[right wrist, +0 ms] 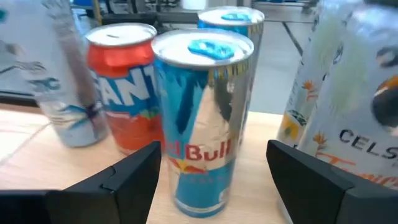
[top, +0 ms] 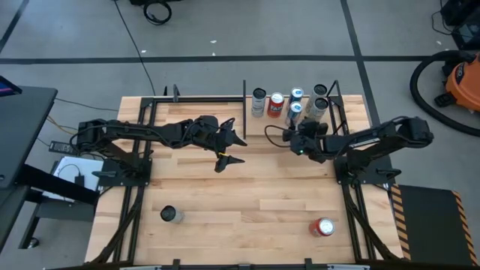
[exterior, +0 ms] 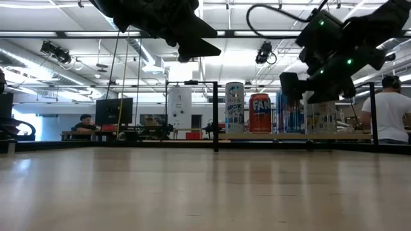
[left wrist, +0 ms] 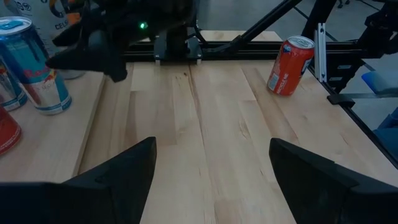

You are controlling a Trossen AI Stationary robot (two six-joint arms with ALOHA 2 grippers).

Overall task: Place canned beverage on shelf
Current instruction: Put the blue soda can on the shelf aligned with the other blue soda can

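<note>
Just off the shelf's [top: 346,105] front edge, the right pincer [top: 298,132] hangs above the table [top: 247,195] with its two dark fingers [right wrist: 118,180] spread apart and nothing between them. Its wrist view looks straight at a blue and silver Red Bull can [right wrist: 202,118], which stands upright on the pale panel directly ahead of the gap between the fingers, near them but not touching either. Around that can stand five others, all upright and close together: an orange Fanta can [right wrist: 121,87] just beside it, a pale slim can [right wrist: 65,81] beyond the Fanta, a second blue-topped can [right wrist: 233,25] behind it, and two white Celsius cans [right wrist: 348,93] on its other side. From above, these six form a tight cluster at the far edge of the table, inside the thin black rods. The left pincer [top: 226,146] hovers near the middle of the table, well apart from the shelf, its fingers [left wrist: 118,180] also parted and empty, with bare planks showing between them. Two more cans sit at the near side of the table, well apart from both arms: a red can [top: 324,227] standing toward the right, and a dark-topped can [top: 169,215] standing toward the left. Across the room in the low view, a person in a white shirt [exterior: 390,112] stands at the far right.
</note>
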